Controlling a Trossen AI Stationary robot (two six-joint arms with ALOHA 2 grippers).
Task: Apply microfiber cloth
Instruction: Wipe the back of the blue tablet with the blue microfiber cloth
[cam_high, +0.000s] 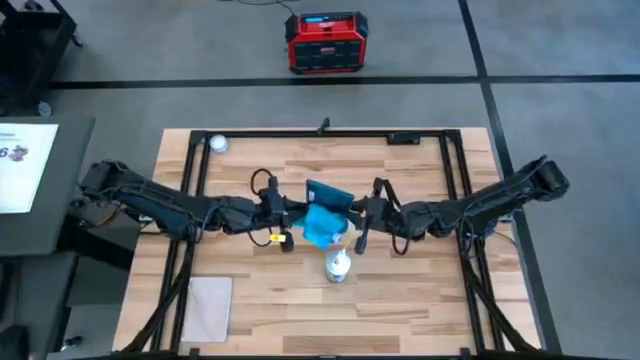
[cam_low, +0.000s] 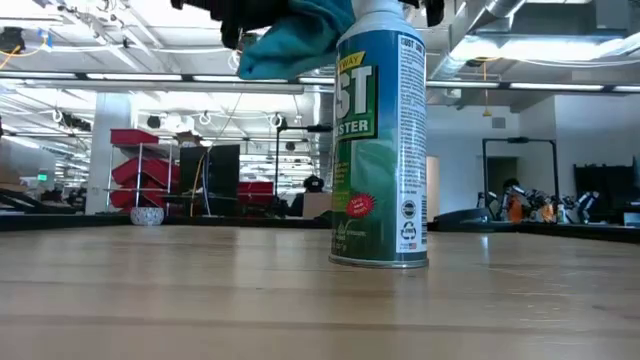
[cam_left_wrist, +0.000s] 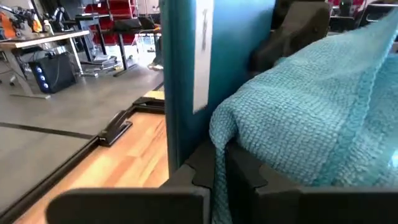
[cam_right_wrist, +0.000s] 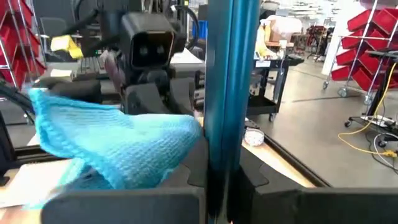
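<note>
Microfiber cloth (cam_high: 320, 225): bright sky-blue, soft knitted-looking weave, bunched and draped rather than flat, one hemmed edge visible in the left wrist view (cam_left_wrist: 323, 118). It hangs in the air above the table, not touching the wood, just beside and above the spray can (cam_high: 338, 266). In the low view the cloth (cam_low: 295, 40) sits beside the can's top.

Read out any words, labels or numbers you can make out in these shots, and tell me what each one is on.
"ST" in large white letters, cut off at the left, on the spray can.
"STER" below it, also cut off, on the same can.
Small print and the red sticker on the can: too small to read.
"6" on the white sheet at the left edge of the high view; the rest is blurred.
Red case on the floor: label unreadable.
</note>
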